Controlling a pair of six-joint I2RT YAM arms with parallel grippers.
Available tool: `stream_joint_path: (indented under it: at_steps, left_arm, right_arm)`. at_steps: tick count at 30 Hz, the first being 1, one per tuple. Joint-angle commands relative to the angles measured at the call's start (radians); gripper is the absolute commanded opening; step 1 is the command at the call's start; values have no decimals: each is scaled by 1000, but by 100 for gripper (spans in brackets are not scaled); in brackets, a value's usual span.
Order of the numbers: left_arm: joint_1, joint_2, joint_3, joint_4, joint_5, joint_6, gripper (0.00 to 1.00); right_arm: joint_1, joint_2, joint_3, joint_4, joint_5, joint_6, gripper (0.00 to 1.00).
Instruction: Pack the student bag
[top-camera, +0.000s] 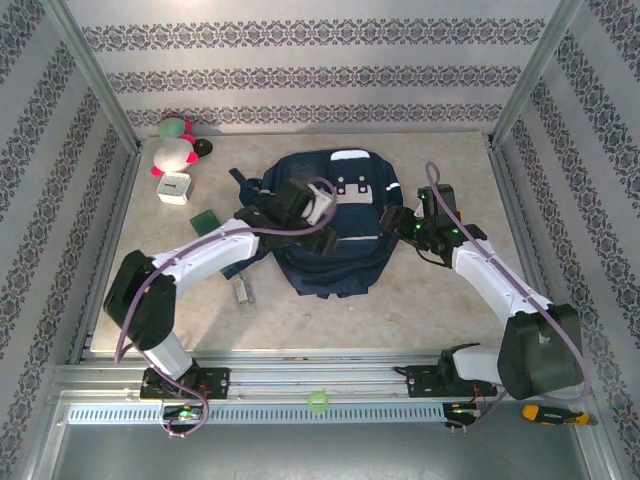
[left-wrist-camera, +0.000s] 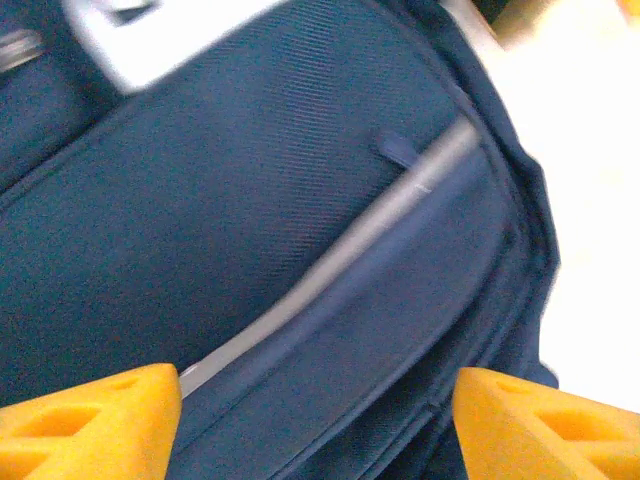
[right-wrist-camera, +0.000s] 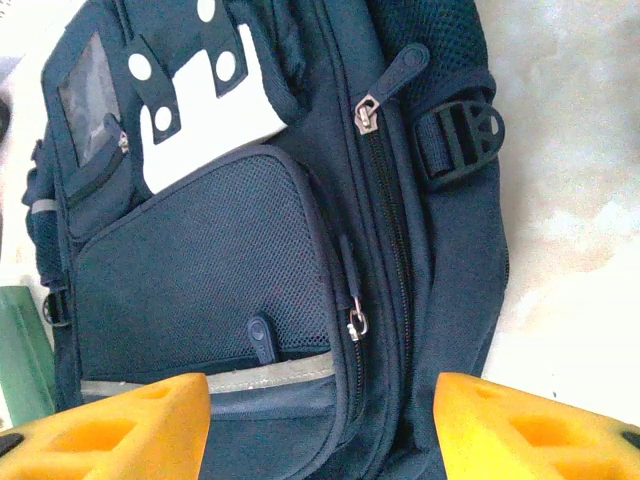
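Navy-blue fabric of the student bag (top-camera: 335, 250) lies flat in the middle of the table (top-camera: 400, 300) seen from above, my left gripper (top-camera: 305, 212) over its upper left part and my right gripper (top-camera: 405, 222) at its right edge. Through my left wrist camera my orange fingers (left-wrist-camera: 90, 425) stand wide apart above the bag's grey stripe (left-wrist-camera: 350, 250), holding nothing. Through my right wrist camera they are likewise spread and empty over the mesh front pocket (right-wrist-camera: 200, 270).
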Motion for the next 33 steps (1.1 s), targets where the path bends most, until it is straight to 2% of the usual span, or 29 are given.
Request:
stream_joint_path:
  at_steps: [1,5,9,12,15,22,28,31,33]
  left_arm:
    - [-71,73,79,45,51,371,75]
    - [-93,194,201,-9,7,473,76]
    - [-97,269,270,-9,-4,515,81]
    - [-98,302,288,-13,18,531,82]
    - [-99,325,283,-2,24,535,88]
    - [-99,400,292,69,-96,532,90]
    - [-99,376,189,265,-155,537,60]
    - [-98,350,168,279,-150,531,37]
    - [-99,309,134,291,-131,527,16]
  right_arm:
    - [-26,-38,-39,38,-41,1,61]
    - [-45,-89,-79,39,-45,-5,61]
    - [-101,-143,-138,59,-58,5,62]
    - [-126,-182,-171,75,-60,13,62]
    - [-143,-202,-184,77,-62,10,63]
    - [-158,-189,-205,137,-123,21,63]
    - [-158,-185,-213,152,-121,18,63]
    - [-158,-185,-221,169,-122,18,63]
    - [-158,-182,-221,178,-141,11,62]
